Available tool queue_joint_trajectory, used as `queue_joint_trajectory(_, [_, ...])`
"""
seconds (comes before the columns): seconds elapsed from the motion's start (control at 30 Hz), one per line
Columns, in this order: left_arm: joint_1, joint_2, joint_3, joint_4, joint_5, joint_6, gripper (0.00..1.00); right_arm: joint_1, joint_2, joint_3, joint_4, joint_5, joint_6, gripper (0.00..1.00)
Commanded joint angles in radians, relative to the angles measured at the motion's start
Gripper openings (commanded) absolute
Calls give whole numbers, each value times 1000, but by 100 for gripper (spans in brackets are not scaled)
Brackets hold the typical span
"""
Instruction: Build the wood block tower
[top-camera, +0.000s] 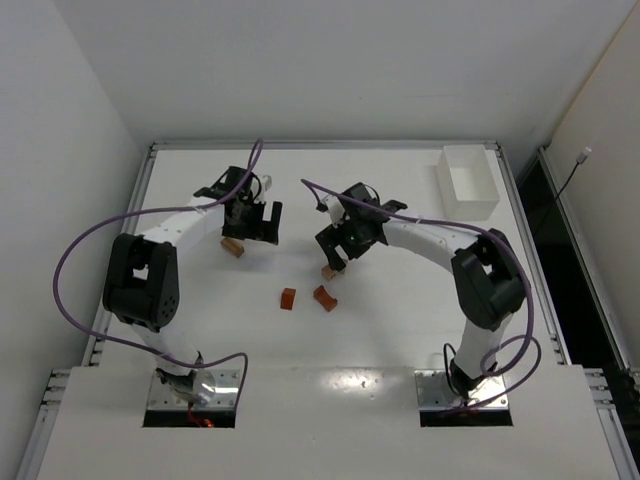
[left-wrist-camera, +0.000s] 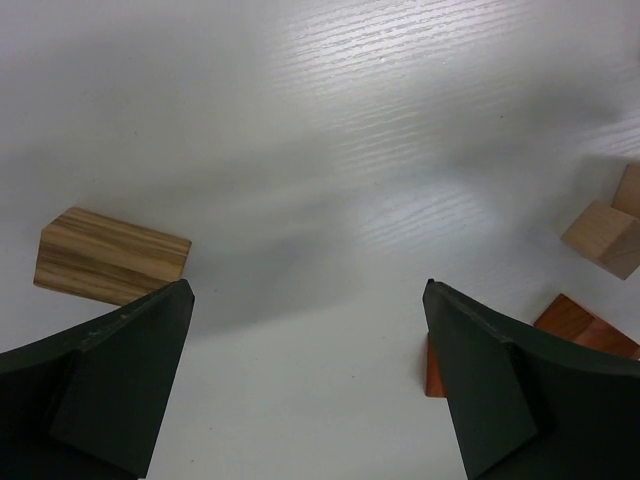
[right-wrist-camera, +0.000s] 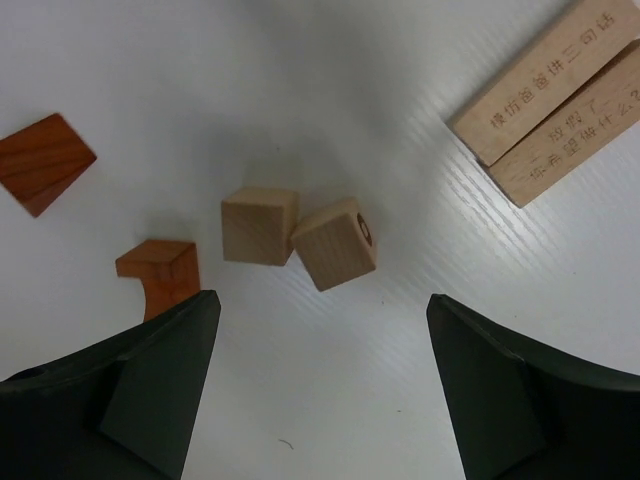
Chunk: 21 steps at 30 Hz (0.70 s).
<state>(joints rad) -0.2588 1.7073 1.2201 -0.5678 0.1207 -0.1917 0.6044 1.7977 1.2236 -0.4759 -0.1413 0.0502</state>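
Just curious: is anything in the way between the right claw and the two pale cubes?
Nothing visible. The open right gripper hangs over bare table, with the pale cubes just ahead of it. A reddish arch block lies off to the side, not between.

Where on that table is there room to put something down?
Bare: the far strip left of the white tray, and the near strip between the reddish-brown blocks and the arm bases. Crowded: the middle, around the left gripper and right gripper.
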Motion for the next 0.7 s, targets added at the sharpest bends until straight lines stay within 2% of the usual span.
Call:
queue_joint_trajectory(0.0, [4,-43,4,13,-9,0,99,-5,28,77,19,71,117,82])
queue_joint_trajectory(0.2, [13,-6,48,-6,-18,0,99,17,64,102,19,108,177,81])
queue_joint_trajectory(0.3, [13,5,48,-6,-7,0,99,26,87,111,19,40,168,81])
queue_joint_trajectory(0.5, [13,14,48,-6,-7,0,99,26,91,99,6,22,149,83])
queue_joint_trajectory(0.6, [13,-6,39,-6,-7,0,99,17,13,34,19,77,125,63])
queue_joint_trajectory(0.63, [23,-6,27,-6,-7,0,99,8,-47,16,19,122,114,44])
queue_joint_trajectory(0.67, [23,-17,18,5,-7,0,99,8,-78,-19,31,147,114,37])
